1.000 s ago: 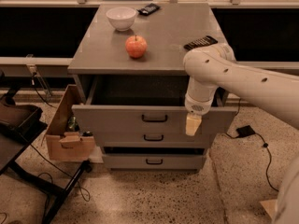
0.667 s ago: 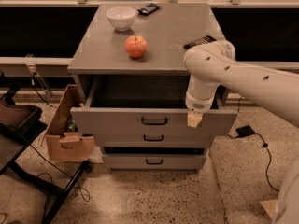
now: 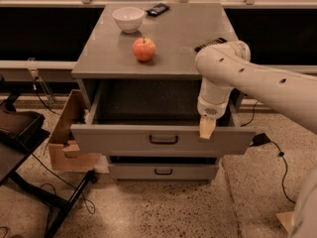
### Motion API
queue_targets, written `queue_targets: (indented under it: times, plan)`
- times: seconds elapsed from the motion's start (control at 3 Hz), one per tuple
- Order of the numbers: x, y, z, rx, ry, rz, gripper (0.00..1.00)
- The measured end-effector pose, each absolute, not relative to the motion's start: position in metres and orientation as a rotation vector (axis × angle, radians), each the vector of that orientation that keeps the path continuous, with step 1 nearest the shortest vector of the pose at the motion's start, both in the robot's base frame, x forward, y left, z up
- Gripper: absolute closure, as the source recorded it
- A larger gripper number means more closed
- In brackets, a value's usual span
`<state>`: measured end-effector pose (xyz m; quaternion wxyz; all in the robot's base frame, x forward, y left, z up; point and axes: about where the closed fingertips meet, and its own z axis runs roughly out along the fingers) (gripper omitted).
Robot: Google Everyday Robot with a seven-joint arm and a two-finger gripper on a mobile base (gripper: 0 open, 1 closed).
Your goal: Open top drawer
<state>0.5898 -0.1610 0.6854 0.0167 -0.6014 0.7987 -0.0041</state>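
Observation:
The top drawer (image 3: 124, 140) of the grey cabinet stands pulled well out. Its wide flat front carries a small black bar handle (image 3: 163, 139), and its deep dark interior (image 3: 148, 103) shows empty. My gripper (image 3: 207, 128) hangs from the white arm (image 3: 257, 83) at the right end of the drawer. Its tan tip sits at the top edge of the drawer front, to the right of the handle. A narrower drawer (image 3: 163, 171) with a similar handle sits slightly open below.
A red apple (image 3: 144, 49), a white bowl (image 3: 128, 19) and a dark flat object (image 3: 157, 9) lie on the cabinet top. A cardboard box (image 3: 67, 138) stands against the cabinet's left side. A black stand (image 3: 29, 152) and cables lie on the floor, left and right.
The top drawer has slid further out toward the camera, and its front now hides the drawer right below it. The gripper has stayed at the front's right end.

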Motion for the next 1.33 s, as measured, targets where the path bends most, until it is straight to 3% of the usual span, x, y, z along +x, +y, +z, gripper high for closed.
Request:
queue_targets:
  times: [1.33]
  plan:
    - [0.561,-0.173,0.691,-1.798,2.511,-0.037,1.00]
